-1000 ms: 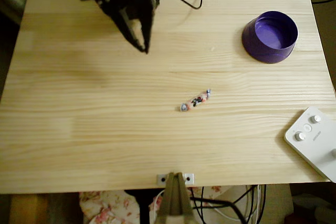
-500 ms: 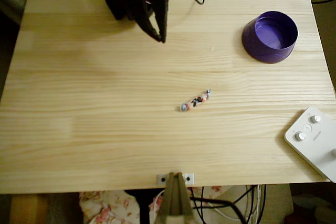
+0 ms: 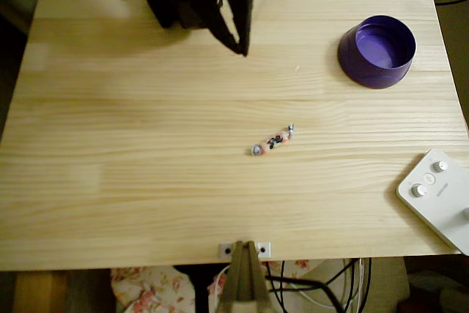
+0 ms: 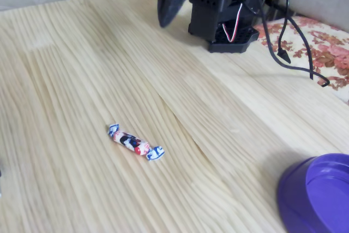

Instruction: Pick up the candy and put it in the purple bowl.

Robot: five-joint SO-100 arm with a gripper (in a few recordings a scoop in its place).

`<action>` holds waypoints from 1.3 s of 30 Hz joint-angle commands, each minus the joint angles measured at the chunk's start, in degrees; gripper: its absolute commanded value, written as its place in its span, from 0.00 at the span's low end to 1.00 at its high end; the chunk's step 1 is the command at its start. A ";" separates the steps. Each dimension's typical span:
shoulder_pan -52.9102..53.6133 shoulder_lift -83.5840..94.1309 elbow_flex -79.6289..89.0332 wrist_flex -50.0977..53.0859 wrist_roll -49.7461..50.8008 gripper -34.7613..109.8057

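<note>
Claw [image 3: 242, 50] hangs over the far part of the table [image 3: 110, 181], fingers together at the tip, gripping nothing. Candy [image 3: 272, 141] lies flat mid-table, well apart from the claw. Purple bowl [image 3: 377, 51] sits upright near the right edge in the overhead view, white box [image 3: 440, 199] at the near-right corner.

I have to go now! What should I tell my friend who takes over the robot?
Gripper: empty, hanging above the far part of the table, well away from the sweet; the jaws are shut.
Candy: lying untouched mid-table.
Purple bowl: upright near the table's far right corner in the overhead view, nothing inside.
Done: nothing yet.
Left: reach the candy, grab it, drop it in the bowl.
</note>
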 commanded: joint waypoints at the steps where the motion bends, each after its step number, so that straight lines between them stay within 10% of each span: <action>1: -2.64 -2.37 -5.71 -0.79 4.31 0.24; 39: -8.96 -52.65 -24.79 -15.21 31.55 0.28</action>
